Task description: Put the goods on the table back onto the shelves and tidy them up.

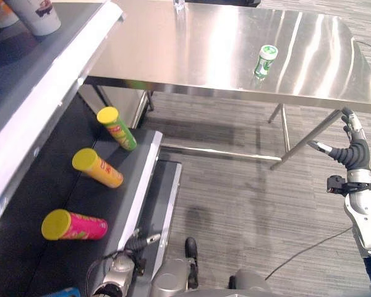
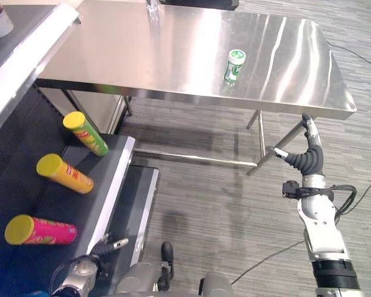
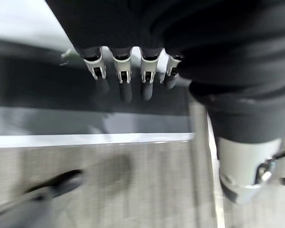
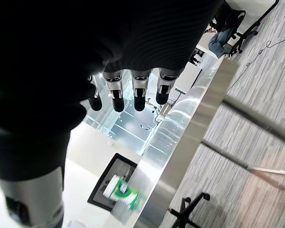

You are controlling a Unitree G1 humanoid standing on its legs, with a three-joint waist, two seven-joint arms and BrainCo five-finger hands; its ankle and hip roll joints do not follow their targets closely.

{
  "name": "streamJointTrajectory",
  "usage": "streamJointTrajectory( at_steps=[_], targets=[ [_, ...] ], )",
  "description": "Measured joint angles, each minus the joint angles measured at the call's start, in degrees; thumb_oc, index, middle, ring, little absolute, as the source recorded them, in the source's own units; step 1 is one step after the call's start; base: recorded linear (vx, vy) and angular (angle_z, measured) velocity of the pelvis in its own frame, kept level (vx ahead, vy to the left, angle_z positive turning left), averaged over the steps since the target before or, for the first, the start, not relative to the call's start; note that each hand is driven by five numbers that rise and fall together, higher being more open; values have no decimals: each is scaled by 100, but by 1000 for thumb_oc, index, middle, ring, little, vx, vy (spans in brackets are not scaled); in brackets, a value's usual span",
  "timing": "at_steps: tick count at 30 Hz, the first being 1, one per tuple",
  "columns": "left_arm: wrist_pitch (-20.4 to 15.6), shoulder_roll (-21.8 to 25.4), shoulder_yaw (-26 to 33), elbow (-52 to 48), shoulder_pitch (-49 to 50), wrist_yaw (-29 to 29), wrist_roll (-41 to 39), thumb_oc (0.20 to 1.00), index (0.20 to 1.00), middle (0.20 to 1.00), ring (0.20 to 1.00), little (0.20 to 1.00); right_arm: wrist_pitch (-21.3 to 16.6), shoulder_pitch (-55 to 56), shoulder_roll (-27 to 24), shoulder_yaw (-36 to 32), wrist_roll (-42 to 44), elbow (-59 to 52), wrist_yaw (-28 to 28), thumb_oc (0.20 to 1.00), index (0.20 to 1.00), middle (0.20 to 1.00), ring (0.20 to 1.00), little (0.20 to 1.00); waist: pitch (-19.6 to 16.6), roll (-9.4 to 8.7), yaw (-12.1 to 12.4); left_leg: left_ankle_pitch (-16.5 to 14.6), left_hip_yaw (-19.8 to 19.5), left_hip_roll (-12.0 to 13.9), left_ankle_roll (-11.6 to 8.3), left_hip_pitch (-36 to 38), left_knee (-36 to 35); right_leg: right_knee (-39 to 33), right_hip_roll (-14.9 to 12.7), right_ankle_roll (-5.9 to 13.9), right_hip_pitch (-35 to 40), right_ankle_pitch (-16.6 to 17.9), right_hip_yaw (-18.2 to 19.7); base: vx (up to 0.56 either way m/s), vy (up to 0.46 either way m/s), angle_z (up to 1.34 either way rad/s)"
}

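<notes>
Right eye view: right hand (image 2: 307, 154) raised, apparently open-fingered, in front of the table's near edge.

Silver-grey right arm (image 2: 321, 226) ends in a dark ribbed wrist cover; the right hand (image 2: 306, 158) has slim silver fingers with dark tips.

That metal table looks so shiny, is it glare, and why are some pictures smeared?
Left eye view: the table carries bright streaks of reflected light, strongest near the green bottle, which also mirrors faintly beneath itself. Left wrist view: the floor and shelf edge past the left hand look smeared. Right wrist view: the bottle is soft past the right hand.
</notes>
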Motion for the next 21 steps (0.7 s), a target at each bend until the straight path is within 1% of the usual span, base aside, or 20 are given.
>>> streamJointTrajectory(
  at_steps=[1,2,3,4,5,6,7,8,9,10,12,13,14,15,16,17,18,19,20,21],
  targets=[
    [-15,1,2,-50,-1,1,-11,1000,1000,1000,1000,1000,4,-33,-64,14,-13,-7,8,1000,1000,1000,1000,1000,-6,48,43,-177,-95,66,0,111,-89,-276,-137,-30,-106,-30,-285,377,-78,-26],
    [-7,7,8,-22,26,1,-26,1000,1000,1000,1000,1000,-7,-210,-140,-27,-110,-34,-10,1000,1000,1000,1000,1000,-6,92,81,-203,-71,87,-100,185,-162,-1578,-357,30,-276,52,-901,289,-66,-33],
    [-15,-14,43,72,-6,3,-26,1000,1000,1000,1000,1000,-4,-259,-210,-18,-112,-37,-18,1000,1000,1000,1000,1000,-4,101,34,-219,-102,85,-124,199,-185,-1781,-323,68,-538,176,-882,397,-87,-20],
    [-7,-22,53,169,-29,2,-26,1000,1000,1000,1000,1000,-7,-272,-253,-48,-116,-38,-10,1000,1000,1000,1000,1000,3,116,-3,-249,-134,97,-175,223,-202,-2131,-250,84,-703,299,-886,351,-62,40],
    [12,-5,70,238,19,7,-26,1000,1000,1000,1000,1000,6,-217,-272,-158,-112,-30,-74,1000,1000,1000,1000,1000,-6,59,-177,-224,-210,39,-231,359,-256,-2797,-144,125,-951,791,-814,345,-64,63],
    [12,12,65,213,121,8,-26,1000,1000,1000,1000,1000,5,-195,-250,-211,-112,-28,-101,1000,1000,1000,1000,1000,-7,9,-250,-249,-230,-5,-268,491,-287,-3061,-122,125,-993,1068,-826,236,-43,66],
    [-10,-16,71,244,164,15,-24,1000,1000,1000,1000,1000,-6,-150,-258,-215,-110,-31,-145,1000,1000,1000,1000,1000,-33,-29,-329,-508,-320,-13,-339,580,-281,-3206,-76,197,-1143,1190,-801,319,-125,54],
    [-3,2,117,226,299,24,-23,1000,1000,1000,1000,1000,-15,-111,-235,-287,-111,-25,-209,1000,1000,1000,1000,1000,-74,-116,-346,-567,-348,-28,-282,596,-180,-3483,-47,263,-1192,1318,-822,318,-124,36],
    [-14,-19,144,328,316,34,-23,1000,1000,1000,1000,1000,-16,-35,-242,-354,-112,-33,-266,1000,1000,1000,1000,1000,-98,-193,-390,-700,-370,-19,-338,654,-145,-3519,-19,333,-1322,1355,-741,550,-265,54],
    [16,-35,196,399,383,46,-23,1000,1000,1000,1000,1000,-9,24,-234,-526,-119,-16,-284,1000,1000,1000,1000,1000,-86,-211,-417,-787,-454,23,-436,679,-43,-3803,28,289,-1237,1350,-644,238,-140,35],
    [34,-67,261,534,479,53,-21,1000,1000,1000,1000,1000,-6,45,-235,-690,-120,-19,-341,1000,1000,1000,1000,1000,-100,-199,-432,-954,-566,105,-600,782,15,-3846,41,219,-1220,1412,-645,227,-137,32],
    [43,-64,261,536,523,55,-20,1000,1000,1000,1000,1000,-7,51,-246,-792,-121,-15,-366,1000,1000,1000,1000,1000,-82,-198,-467,-1038,-664,157,-715,886,46,-3876,19,238,-1136,1401,-652,365,-254,43],
    [46,-56,271,544,592,58,-20,1000,1000,1000,1000,1000,-8,71,-258,-890,-121,-13,-405,1000,1000,1000,1000,1000,-101,-234,-478,-1157,-763,215,-917,1058,38,-3884,-2,224,-902,1527,-699,489,-387,33],
    [39,-167,304,537,633,46,-11,1000,1000,1000,1000,1000,-4,48,-375,-919,-113,8,-441,1000,1000,1000,1000,1000,-110,25,-435,-1254,-824,561,-1202,1154,80,-3717,256,189,-854,1723,-793,650,-503,47],
    [29,-262,269,497,605,29,2,1000,1000,1000,1000,1000,22,49,-605,-925,-109,18,-436,1000,1000,1000,1000,1000,-104,246,-499,-1243,-912,855,-1355,1332,-42,-3330,459,80,-834,1774,-904,489,-424,46],
    [27,-262,268,468,607,9,6,1000,1000,1000,1000,1000,24,50,-704,-946,-109,11,-438,1000,1000,1000,1000,1000,-105,258,-552,-1230,-938,904,-1383,1435,-101,-3200,492,-120,-820,1999,-947,377,-353,65],
    [9,-305,277,446,550,11,19,1000,1000,1000,1000,1000,0,29,-887,-1011,-111,38,-436,1000,1000,1000,1000,1000,-110,334,-576,-1153,-937,1084,-1499,1574,-162,-2899,612,-664,-790,1829,-1057,331,-383,49],
    [-5,-322,287,422,511,-7,22,1000,1000,1000,1000,1000,-7,25,-1038,-1094,-111,19,-434,1000,1000,1000,1000,1000,-140,395,-573,-1072,-940,1249,-1579,1609,-143,-2657,707,-855,-769,1627,-1187,327,-351,41],
    [-38,-318,299,468,453,-4,19,1000,1000,1000,1000,1000,-9,0,-1088,-1140,-110,15,-432,1000,1000,1000,1000,1000,-143,401,-564,-961,-954,1326,-1660,1572,-109,-2489,714,-838,-789,1440,-1228,306,-349,51],
    [-44,-308,305,538,368,5,16,1000,1000,1000,1000,1000,-7,30,-1143,-1241,-108,-9,-420,1000,1000,1000,1000,1000,-149,360,-641,-850,-1065,1435,-1755,1548,-57,-2273,680,-858,-786,1203,-1392,273,-292,55]
  ],
)
